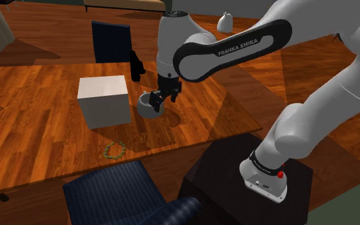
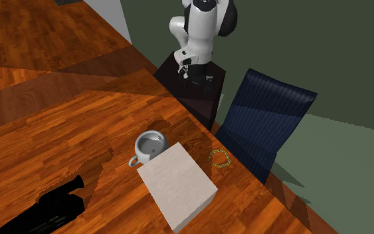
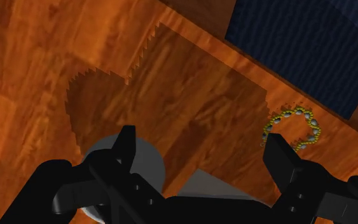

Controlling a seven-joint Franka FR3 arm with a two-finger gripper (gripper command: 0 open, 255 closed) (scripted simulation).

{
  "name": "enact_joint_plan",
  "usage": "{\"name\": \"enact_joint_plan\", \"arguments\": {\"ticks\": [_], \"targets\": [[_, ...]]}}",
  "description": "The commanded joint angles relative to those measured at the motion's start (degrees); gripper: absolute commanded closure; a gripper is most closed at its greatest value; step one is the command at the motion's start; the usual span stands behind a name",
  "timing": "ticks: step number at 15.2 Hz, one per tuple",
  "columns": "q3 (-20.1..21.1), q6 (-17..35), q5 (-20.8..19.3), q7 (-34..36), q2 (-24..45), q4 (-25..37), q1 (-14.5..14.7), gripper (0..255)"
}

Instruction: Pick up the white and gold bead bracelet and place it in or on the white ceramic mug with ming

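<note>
Gripper [image 1: 161, 101] spread wide, empty, high above table; bracelet [image 1: 114, 151] lies on table [image 1: 31, 128].
Shoulder: mug just beside box [image 1: 103, 99], part hidden by fingers; bracelet near box, twd table edge by blue chair [image 1: 117, 192]. 2nd ext: bracelet near box, not touching. Wrist: one finger covers part of mug; other's tip covers a bit of bracelet's edge.

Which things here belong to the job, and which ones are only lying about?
Belong to the job:
bead bracelet
white mug
gripper, fingers apart, holding nothing

Only lying about:
white box beside the mug
dark blue chair
black object
</note>
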Motion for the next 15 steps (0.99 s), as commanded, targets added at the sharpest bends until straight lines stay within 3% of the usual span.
{"name": "enact_joint_plan", "arguments": {"ticks": [1,8,15], "targets": [[1.7,2.0,-1.5,3.5,4.9,2.0,0.2,0],[4.3,5.1,-8.5,15.1,21.0,11.2,2.8,0],[3.1,5.0,-14.7,24.2,37.4,24.0,8.5,0]]}}
